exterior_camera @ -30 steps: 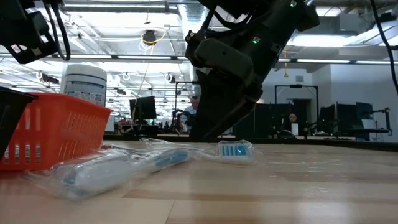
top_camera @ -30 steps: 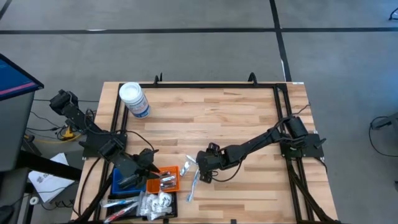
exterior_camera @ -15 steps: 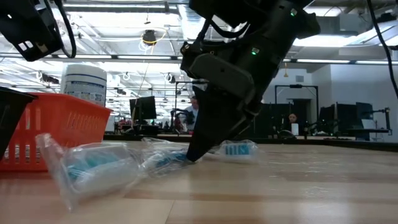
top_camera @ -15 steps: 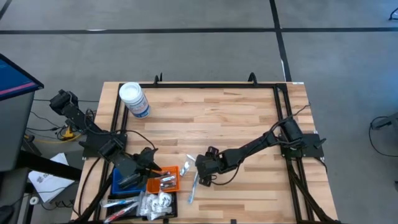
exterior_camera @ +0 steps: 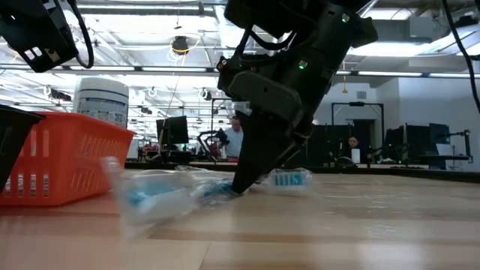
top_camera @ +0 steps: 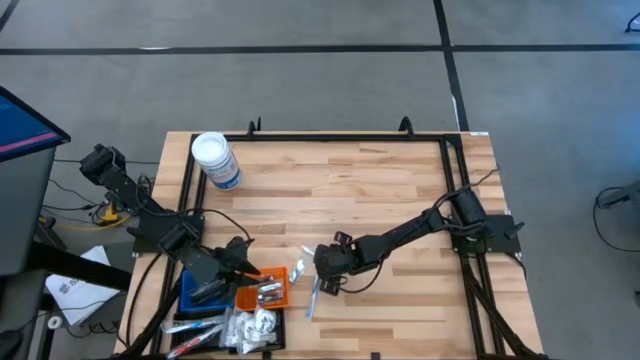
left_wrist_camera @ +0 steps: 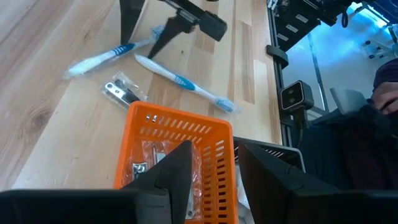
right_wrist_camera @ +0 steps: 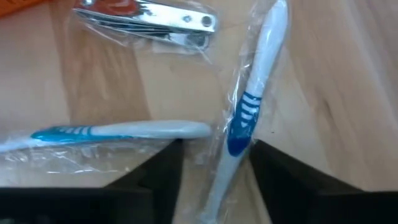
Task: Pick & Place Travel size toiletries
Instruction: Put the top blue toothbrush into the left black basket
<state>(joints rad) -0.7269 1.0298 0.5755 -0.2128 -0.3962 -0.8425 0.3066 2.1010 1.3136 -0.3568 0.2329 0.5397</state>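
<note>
Two white-and-blue toothbrushes in clear wrappers lie on the wooden table. One wrapped toothbrush (right_wrist_camera: 245,115) (top_camera: 312,296) runs between the fingers of my open right gripper (right_wrist_camera: 214,165) (top_camera: 318,277). The other toothbrush (right_wrist_camera: 118,132) (left_wrist_camera: 183,81) lies beside it, and a wrapped nail clipper (right_wrist_camera: 155,22) (left_wrist_camera: 121,93) lies close by. My left gripper (left_wrist_camera: 217,165) (top_camera: 235,265) hangs open and empty over the orange basket (left_wrist_camera: 174,149) (top_camera: 263,288), which holds small wrapped items. My right gripper comes at the wrapped toothbrush from above, slanting toward the table's left. Its fingers stand across the toothbrush handle (right_wrist_camera: 231,146), one on each side. In the low view the fingertips (exterior_camera: 241,186) meet the clear wrapper. The toothbrush lies low over the table, and its near end (exterior_camera: 150,199) is blurred.
A large white-lidded jar (top_camera: 215,160) stands near the far left corner. A blue tray (top_camera: 195,290) and a tray of white packets (top_camera: 250,325) sit beside the orange basket at the near left. Black rails (top_camera: 330,137) frame the table. The middle and right of the tabletop are bare wood.
My right gripper has moved a little toward the table's left and down onto the wrapped toothbrush. The toothbrush's near end has tipped up off the table and swung, while the part at the fingers has stayed in place.
</note>
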